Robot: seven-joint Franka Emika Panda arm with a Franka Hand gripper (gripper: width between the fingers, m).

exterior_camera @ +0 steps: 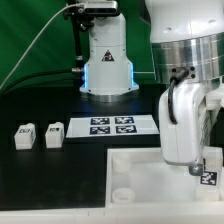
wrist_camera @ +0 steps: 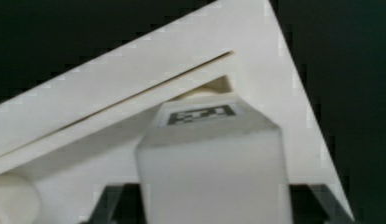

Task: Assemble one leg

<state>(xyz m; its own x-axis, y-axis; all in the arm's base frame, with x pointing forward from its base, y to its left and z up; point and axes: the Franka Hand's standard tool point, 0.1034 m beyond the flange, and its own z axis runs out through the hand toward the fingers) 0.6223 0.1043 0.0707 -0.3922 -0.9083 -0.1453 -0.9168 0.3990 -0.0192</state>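
At the lower right of the exterior view, the gripper (exterior_camera: 197,168) hangs over the large white square panel (exterior_camera: 150,178), the arm's grey and white wrist filling the upper right of the frame. A marker tag shows just under the fingers at the panel's right edge; that is the leg (exterior_camera: 209,178), mostly hidden by the hand. The wrist view settles the grip: the leg (wrist_camera: 208,155) stands as a chunky white peg between the two dark fingers (wrist_camera: 112,203), its tag facing the camera, and the claw is clamped on it from both sides. Behind the leg the panel (wrist_camera: 101,110) runs as a white wedge with a narrow dark slot along it; whether the leg touches the panel cannot be told.

Left of centre in the exterior view, two more legs sit on the black table (exterior_camera: 70,170) in a row. The marker board (exterior_camera: 112,126) lies flat at centre, just in front of the arm's base (exterior_camera: 106,65).
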